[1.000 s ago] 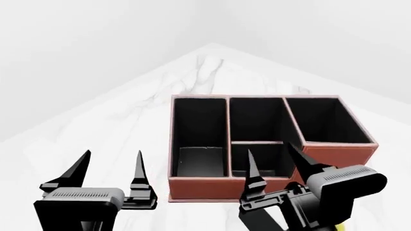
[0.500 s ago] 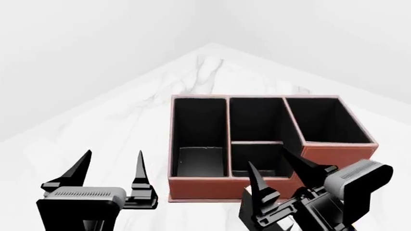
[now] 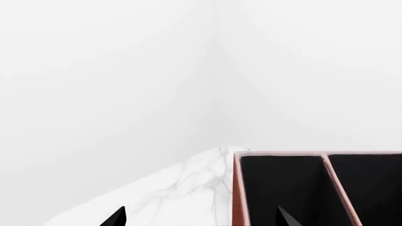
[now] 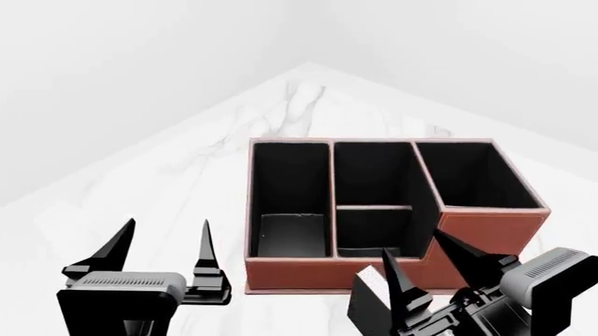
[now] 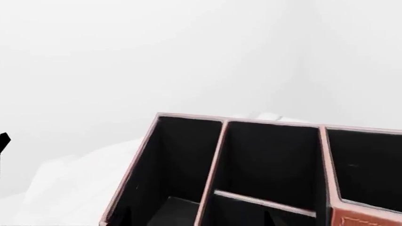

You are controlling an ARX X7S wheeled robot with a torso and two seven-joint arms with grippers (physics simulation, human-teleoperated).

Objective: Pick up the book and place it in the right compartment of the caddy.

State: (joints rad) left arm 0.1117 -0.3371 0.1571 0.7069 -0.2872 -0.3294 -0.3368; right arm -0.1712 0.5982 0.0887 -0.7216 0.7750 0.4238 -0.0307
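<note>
Left wrist view: only the two dark tips of the left pincer point(image 3: 197, 217) show at the picture's lower edge, set wide apart with nothing between them. Beyond them lie the white marble worktop point(image 3: 182, 188) and one corner of the caddy point(image 3: 237, 188), its black-lined sections empty as far as can be seen. No book appears here.

Head view: the left pincer point(image 4: 167, 245) hangs spread and empty over the worktop, in front of the caddy's narrow end section. The right pincer point(image 4: 430, 253) is also spread and empty, low in front of the caddy near the right compartment point(image 4: 477, 178), which holds nothing. The book is in sight, low in front of the caddy, so the right arm is the nearer; it sits partly hidden by the right pincer.

Right wrist view: the caddy's four open sections show in the lower part of the picture, all without a book; the pincer's tips barely show.
</note>
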